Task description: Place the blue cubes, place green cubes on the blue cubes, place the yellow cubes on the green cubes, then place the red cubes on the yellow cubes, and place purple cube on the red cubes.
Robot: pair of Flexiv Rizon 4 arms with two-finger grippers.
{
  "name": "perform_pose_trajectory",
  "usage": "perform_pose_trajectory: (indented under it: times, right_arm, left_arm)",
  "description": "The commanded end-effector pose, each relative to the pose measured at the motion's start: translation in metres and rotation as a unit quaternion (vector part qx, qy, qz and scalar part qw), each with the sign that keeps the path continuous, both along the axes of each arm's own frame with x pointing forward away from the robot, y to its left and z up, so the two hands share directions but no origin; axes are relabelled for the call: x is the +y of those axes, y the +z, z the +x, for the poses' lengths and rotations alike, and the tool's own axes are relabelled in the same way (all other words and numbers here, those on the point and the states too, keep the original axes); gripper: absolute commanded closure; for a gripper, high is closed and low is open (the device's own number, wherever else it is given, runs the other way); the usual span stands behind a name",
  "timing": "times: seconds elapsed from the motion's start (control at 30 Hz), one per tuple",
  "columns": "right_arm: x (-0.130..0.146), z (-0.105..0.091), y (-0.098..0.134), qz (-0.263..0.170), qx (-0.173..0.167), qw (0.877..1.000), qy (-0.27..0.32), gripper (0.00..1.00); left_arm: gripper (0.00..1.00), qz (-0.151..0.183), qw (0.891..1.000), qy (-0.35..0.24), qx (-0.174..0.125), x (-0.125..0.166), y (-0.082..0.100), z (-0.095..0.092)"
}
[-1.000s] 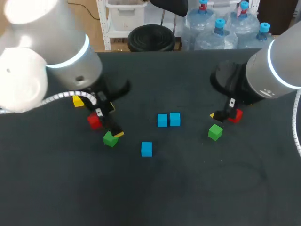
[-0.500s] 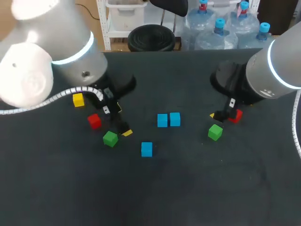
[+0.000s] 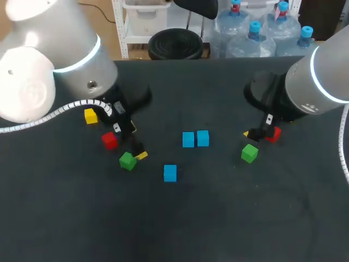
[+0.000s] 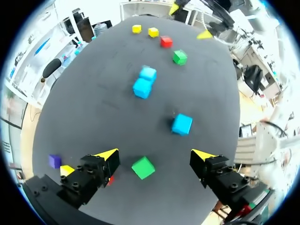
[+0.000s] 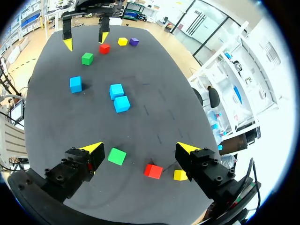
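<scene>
Left gripper (image 4: 156, 155) slips back toward green cube (image 4: 143, 167), which lies between its wide-open fingers; right gripper (image 5: 139, 149) hangs wide open, empty.

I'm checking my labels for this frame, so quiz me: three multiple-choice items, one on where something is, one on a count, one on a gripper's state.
1. Where is the green cube nearest the left gripper?
A. Stacked on another cube.
B. On the table, between its fingers.
C. Lifted off the table.

2. How many blue cubes are on the table?
A. Two.
B. Three.
C. Five.

3. What state is the right gripper in?
A. Open, holding nothing.
B. Shut on a cube.
C. Shut with nothing between.

Answers:
1 B: the left wrist view shows it on the cloth between the spread fingers.
2 B: the head view shows a side-by-side pair and one apart.
3 A: in the right wrist view its fingers stand wide apart, and no cube is touched by both.
</scene>
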State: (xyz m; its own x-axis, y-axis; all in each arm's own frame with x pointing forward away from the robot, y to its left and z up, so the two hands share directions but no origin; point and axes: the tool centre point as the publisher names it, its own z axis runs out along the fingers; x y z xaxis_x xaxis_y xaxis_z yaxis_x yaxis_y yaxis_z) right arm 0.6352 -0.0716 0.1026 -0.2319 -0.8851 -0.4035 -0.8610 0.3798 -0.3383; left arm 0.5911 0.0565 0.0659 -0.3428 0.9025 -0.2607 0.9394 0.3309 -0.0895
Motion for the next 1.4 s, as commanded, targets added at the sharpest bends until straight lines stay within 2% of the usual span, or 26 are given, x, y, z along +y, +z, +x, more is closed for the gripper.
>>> perform_pose_trajectory:
  times: [0.03, 0.1, 0.17, 0.3, 0.57, 0.77, 0.97, 1.2, 1.4]
  right_arm:
    - [0.0, -0.002, -0.002, 0.001, -0.006, 1.0, -0.003, 0.0]
    - [0.0, -0.002, -0.002, 0.001, -0.006, 1.0, -0.003, 0.0]
    - [0.0, -0.002, -0.002, 0.001, -0.006, 1.0, -0.003, 0.0]
    - [0.0, -0.002, -0.002, 0.001, -0.006, 1.0, -0.003, 0.0]
    - [0.0, -0.002, -0.002, 0.001, -0.006, 1.0, -0.003, 0.0]
    - [0.0, -0.002, -0.002, 0.001, -0.006, 1.0, -0.003, 0.0]
    - [0.0, -0.002, -0.002, 0.001, -0.006, 1.0, -0.003, 0.0]
    - [0.0, -0.002, -0.002, 0.001, -0.006, 1.0, -0.003, 0.0]
    - [0.0, -0.002, -0.002, 0.001, -0.006, 1.0, -0.003, 0.0]
  left_arm:
    - [0.0, 0.036, 0.997, -0.064, 0.03, -0.027, -0.003, 0.012]
    - [0.0, 0.052, 0.993, -0.098, 0.037, -0.038, -0.006, 0.013]
    - [0.0, 0.05, 0.991, -0.12, 0.041, -0.044, -0.008, 0.014]
    - [0.0, 0.086, 0.979, -0.177, 0.055, -0.065, -0.02, 0.012]
    - [0.0, 0.132, 0.967, -0.207, 0.062, -0.083, -0.036, -0.001]
    - [0.0, 0.139, 0.97, -0.186, 0.067, -0.075, -0.041, -0.009]
    - [0.0, 0.16, 0.976, -0.142, 0.049, -0.064, -0.045, -0.017]
    - [0.0, 0.132, 0.984, -0.116, 0.032, -0.058, -0.056, -0.023]
    - [0.0, 0.123, 0.984, -0.125, 0.025, -0.056, -0.061, -0.026]
